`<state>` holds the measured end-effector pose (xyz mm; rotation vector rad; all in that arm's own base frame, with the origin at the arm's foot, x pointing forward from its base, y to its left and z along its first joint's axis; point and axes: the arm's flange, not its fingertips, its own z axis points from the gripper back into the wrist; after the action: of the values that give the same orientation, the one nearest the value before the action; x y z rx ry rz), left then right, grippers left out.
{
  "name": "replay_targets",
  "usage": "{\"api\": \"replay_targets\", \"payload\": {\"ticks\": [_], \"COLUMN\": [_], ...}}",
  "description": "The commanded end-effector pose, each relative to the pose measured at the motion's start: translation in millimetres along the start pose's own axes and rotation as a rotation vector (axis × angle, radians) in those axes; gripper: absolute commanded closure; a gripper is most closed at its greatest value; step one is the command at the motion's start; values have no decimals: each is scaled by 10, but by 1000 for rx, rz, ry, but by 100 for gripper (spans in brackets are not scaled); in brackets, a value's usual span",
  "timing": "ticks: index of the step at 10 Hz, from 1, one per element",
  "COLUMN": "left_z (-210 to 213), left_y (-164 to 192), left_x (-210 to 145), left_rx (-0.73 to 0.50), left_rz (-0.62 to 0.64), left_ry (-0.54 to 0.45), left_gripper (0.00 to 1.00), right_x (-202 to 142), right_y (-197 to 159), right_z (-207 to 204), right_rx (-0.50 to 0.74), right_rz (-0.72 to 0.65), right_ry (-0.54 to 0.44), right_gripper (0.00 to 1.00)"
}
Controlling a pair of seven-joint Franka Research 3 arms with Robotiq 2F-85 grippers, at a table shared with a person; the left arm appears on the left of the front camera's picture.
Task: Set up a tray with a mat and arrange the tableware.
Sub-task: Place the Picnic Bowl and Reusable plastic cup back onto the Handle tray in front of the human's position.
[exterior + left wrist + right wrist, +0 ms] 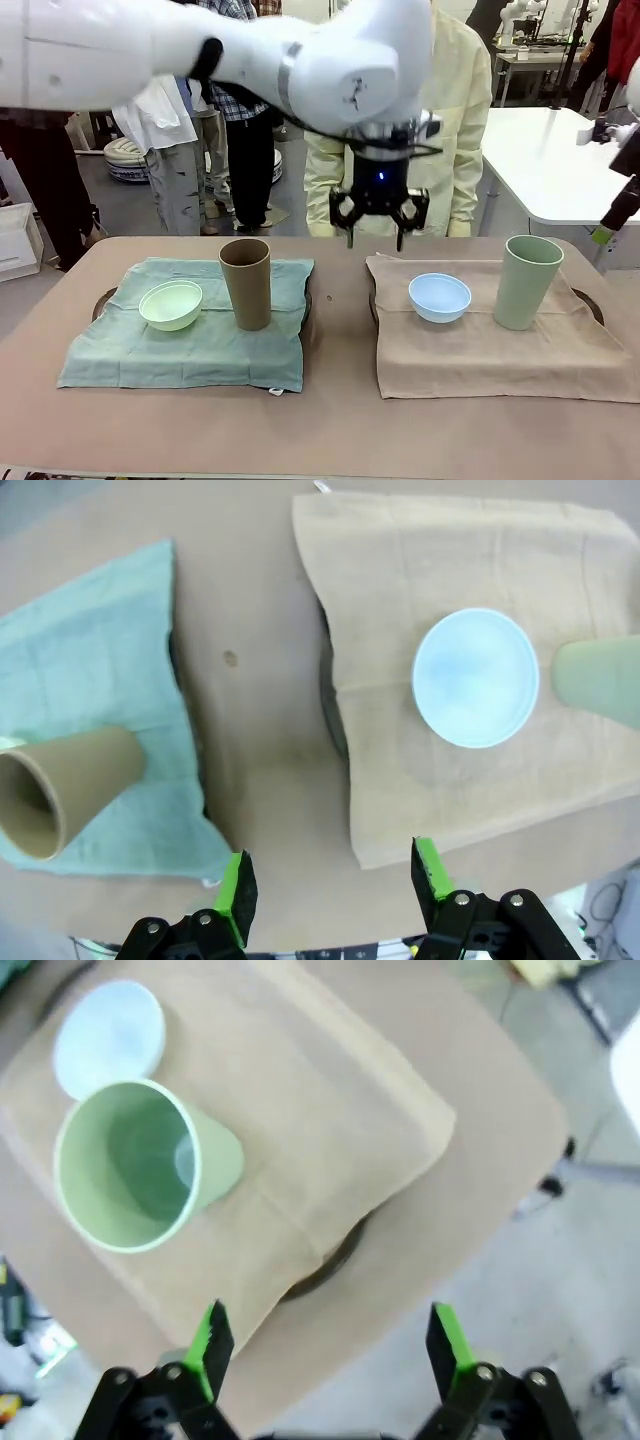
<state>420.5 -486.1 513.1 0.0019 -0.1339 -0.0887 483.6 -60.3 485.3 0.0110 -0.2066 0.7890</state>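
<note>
With its jaws spread and empty, the left gripper [378,222] is hanging above the table's middle while the light blue bowl [439,296] is sitting on the tan mat [470,350] beside the sage green cup [527,281], which a careless sideways sweep risks toppling.

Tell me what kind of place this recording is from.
Likely a robotics lab or test floor set up for table-setting trials: a white robot arm hangs over a tan rounded table, another white worktable stands behind, and people stand on the grey floor.
</note>
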Motion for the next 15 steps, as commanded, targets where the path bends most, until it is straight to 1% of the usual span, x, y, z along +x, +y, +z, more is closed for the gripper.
{"api": "replay_targets", "payload": {"ticks": [1, 2, 3, 5, 6, 7, 8, 15], "left_z": [369, 554, 680, 740, 766, 766, 766, 766], "left_y": [102, 136, 161, 204, 190, 190, 190, 190], "left_x": [-49, -69, -81, -56, -89, -89, -89, -89], "left_rx": [27, 41, 62, 93, 43, 43, 43, 43], "left_rz": [-14, -6, 9, 43, 4, 4, 4, 4], "left_ry": [-30, -63, -73, -71, -64, -64, -64, -64], "left_gripper": [18, 18, 18, 18, 18, 18, 18, 18], "right_x": [189, 291, 391, 514, 525, 435, 513, 513], "right_y": [303, 430, 550, 755, 844, 818, 829, 829], "right_z": [199, 376, 602, 1044, 1182, 1158, 1141, 1141], "right_rx": [-14, -17, -45, -27, -43, 25, -50, -50], "right_rz": [-69, -100, -125, -128, -135, -76, -107, -107], "right_ry": [92, 97, 103, 46, 19, -75, 44, 44], "right_gripper": [0, 0, 0, 0, 0, 0, 0, 0]}}
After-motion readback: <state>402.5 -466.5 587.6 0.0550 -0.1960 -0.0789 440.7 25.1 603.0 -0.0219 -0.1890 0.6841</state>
